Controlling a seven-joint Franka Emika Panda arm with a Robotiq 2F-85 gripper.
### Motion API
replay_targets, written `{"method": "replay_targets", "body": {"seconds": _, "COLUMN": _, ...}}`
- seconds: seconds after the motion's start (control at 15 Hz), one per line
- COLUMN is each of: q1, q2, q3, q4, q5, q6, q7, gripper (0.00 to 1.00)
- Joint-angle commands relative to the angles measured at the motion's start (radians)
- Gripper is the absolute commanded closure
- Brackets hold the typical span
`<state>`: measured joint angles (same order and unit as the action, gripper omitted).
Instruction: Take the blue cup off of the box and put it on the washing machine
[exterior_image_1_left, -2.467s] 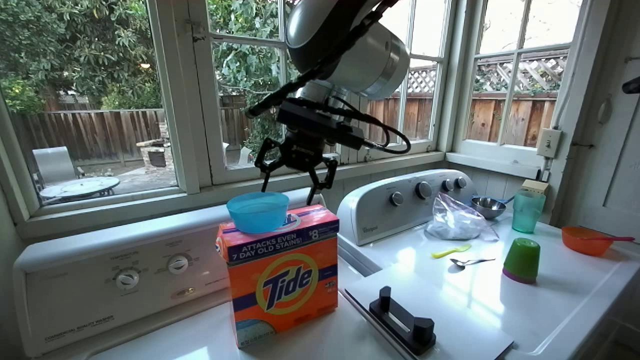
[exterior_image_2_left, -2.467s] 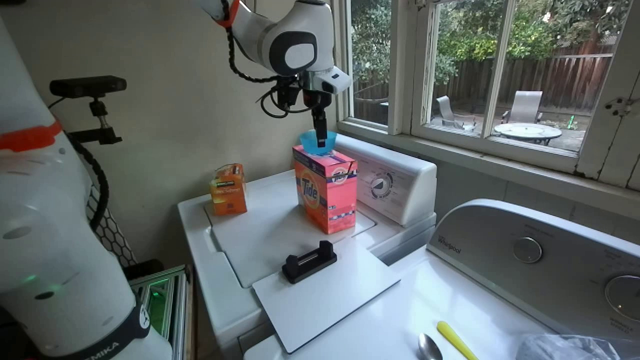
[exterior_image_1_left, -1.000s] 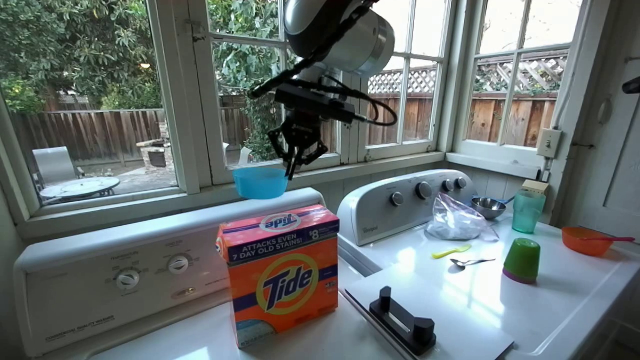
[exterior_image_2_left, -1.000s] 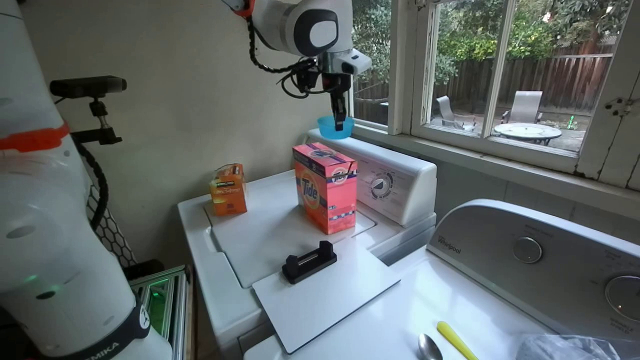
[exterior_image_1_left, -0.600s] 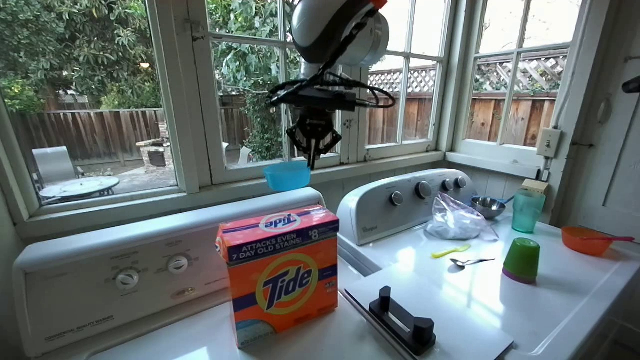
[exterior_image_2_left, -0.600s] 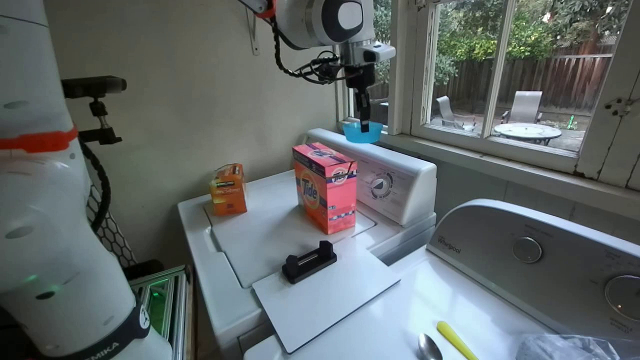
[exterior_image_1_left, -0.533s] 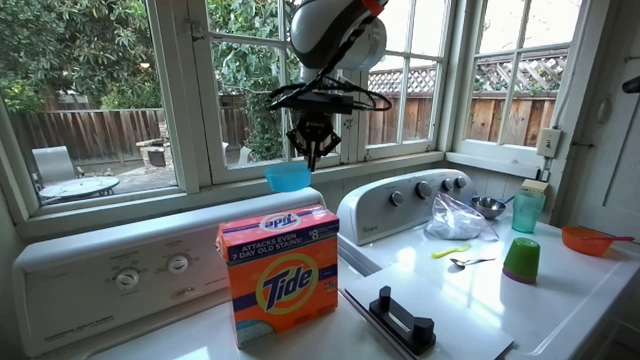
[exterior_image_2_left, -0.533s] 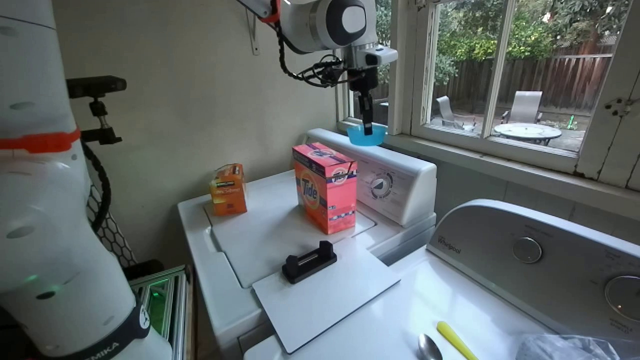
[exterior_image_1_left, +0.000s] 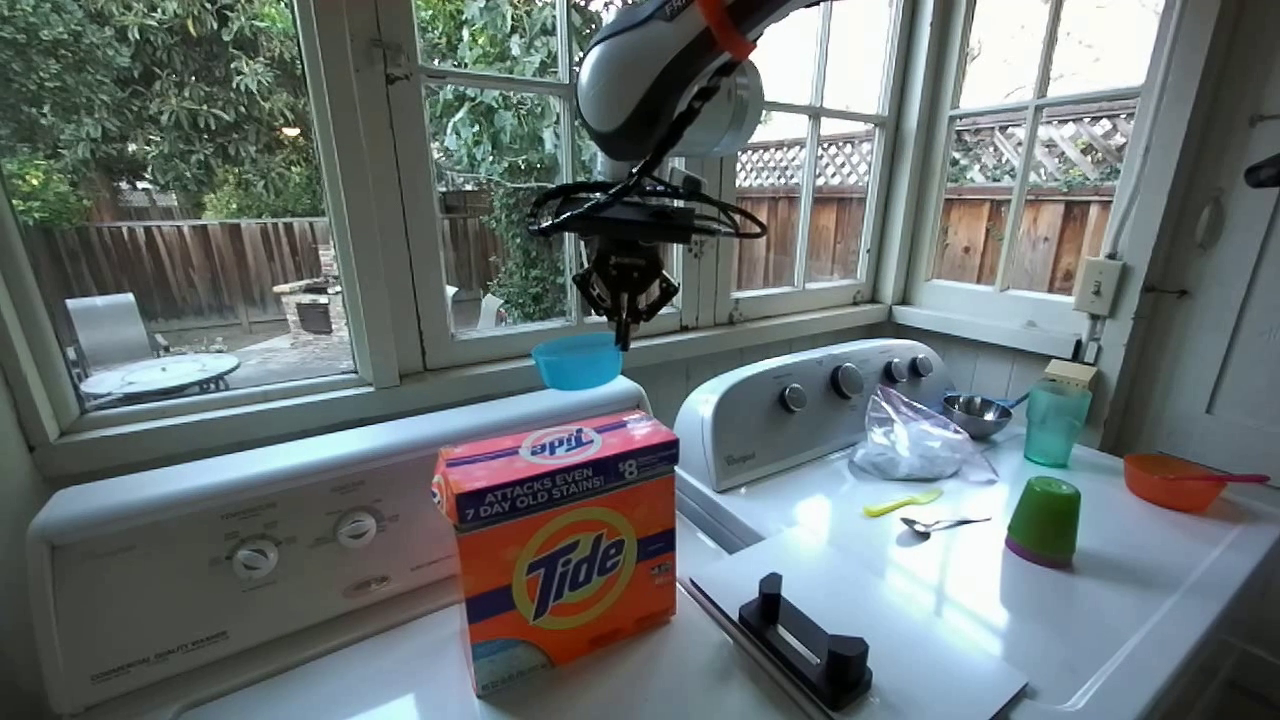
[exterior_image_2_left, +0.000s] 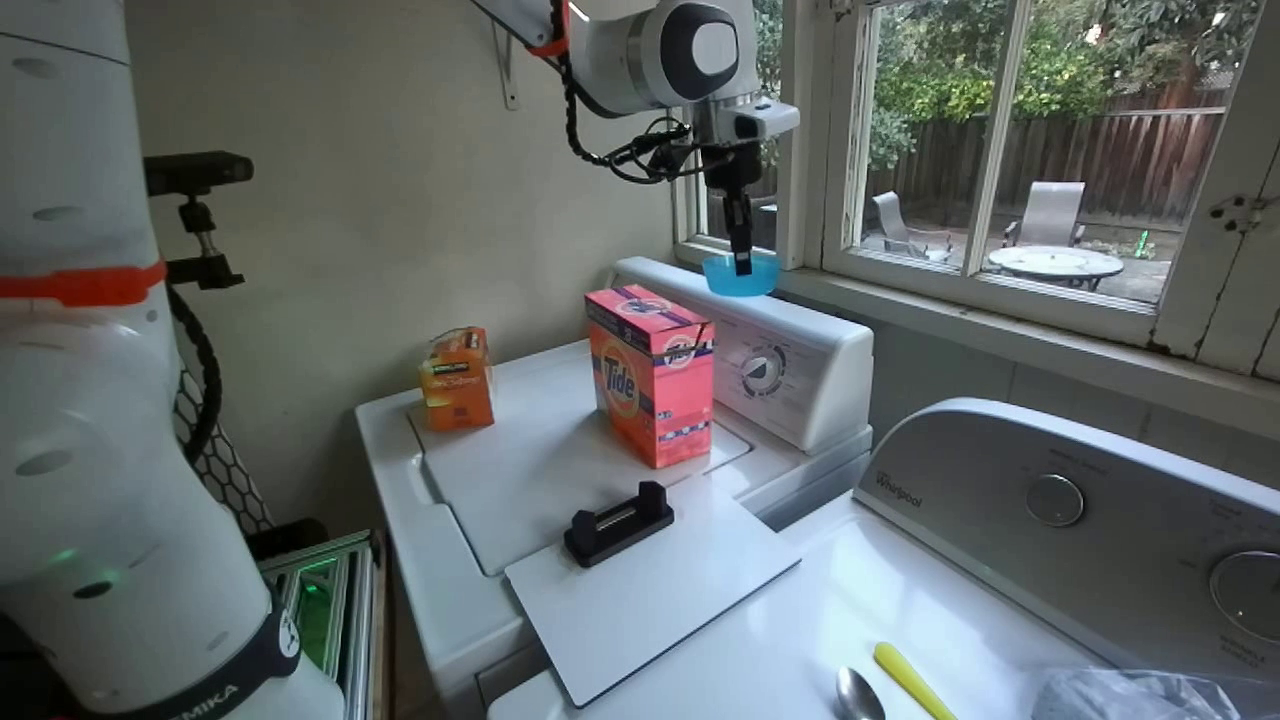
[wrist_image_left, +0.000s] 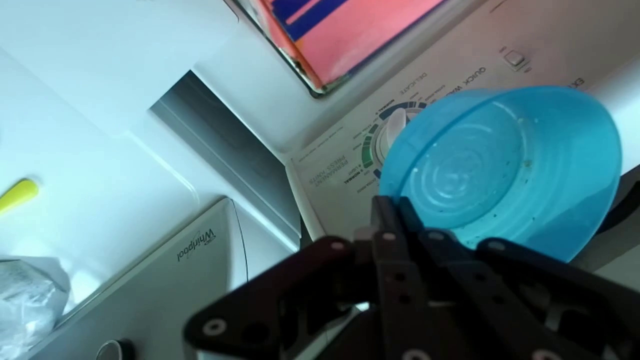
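Note:
The light-blue cup (exterior_image_1_left: 575, 362) hangs in the air, roughly upright, near the window sill behind the Tide box. My gripper (wrist_image_left: 395, 202) is shut on its rim: in the wrist view one finger is outside the wall, the other inside. The cup (wrist_image_left: 465, 170) shows its hollow inside, a few specks in it. In both exterior views the orange Tide box (exterior_image_1_left: 560, 560) (exterior_image_2_left: 650, 380) stands with nothing on top. It rests on the white washing machine (exterior_image_1_left: 330, 675), whose panel is labelled as a washer. The gripper (exterior_image_2_left: 741, 262) points straight down, apart from the box.
A Whirlpool machine (exterior_image_1_left: 810, 410) adjoins the washer, carrying a plastic bag (exterior_image_1_left: 915, 440), spoons, a green cup (exterior_image_1_left: 1043, 520), a teal cup and an orange bowl. A board with a black handle (exterior_image_2_left: 620, 525) bridges both machines. A small orange box (exterior_image_2_left: 457, 380) sits by the wall.
The gripper, earlier open at the cup on the box, has shut on its rim, lifted it and carried it off the box toward the window. Over the last half second it has sunk slightly.

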<state>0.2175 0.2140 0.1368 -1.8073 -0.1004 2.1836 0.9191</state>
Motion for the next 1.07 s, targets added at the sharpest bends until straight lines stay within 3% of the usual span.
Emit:
{"method": "replay_targets", "body": {"seconds": 0.0, "q1": 0.02, "q2": 0.061, "q3": -0.032, "q4": 0.034, "q5": -0.044, "q6": 0.018, "q7": 0.101, "gripper": 0.99}}
{"method": "replay_targets", "body": {"seconds": 0.2, "q1": 0.027, "q2": 0.137, "q3": -0.063, "q4": 0.091, "q5": -0.082, "q6": 0.027, "q7": 0.185, "gripper": 0.99}}
{"method": "replay_targets", "body": {"seconds": 0.67, "q1": 0.049, "q2": 0.285, "q3": -0.108, "q4": 0.241, "q5": -0.045, "q6": 0.093, "q7": 0.326, "gripper": 0.99}}
{"method": "replay_targets", "body": {"seconds": 1.0, "q1": 0.07, "q2": 0.334, "q3": -0.131, "q4": 0.315, "q5": -0.058, "q6": 0.057, "q7": 0.372, "gripper": 0.99}}
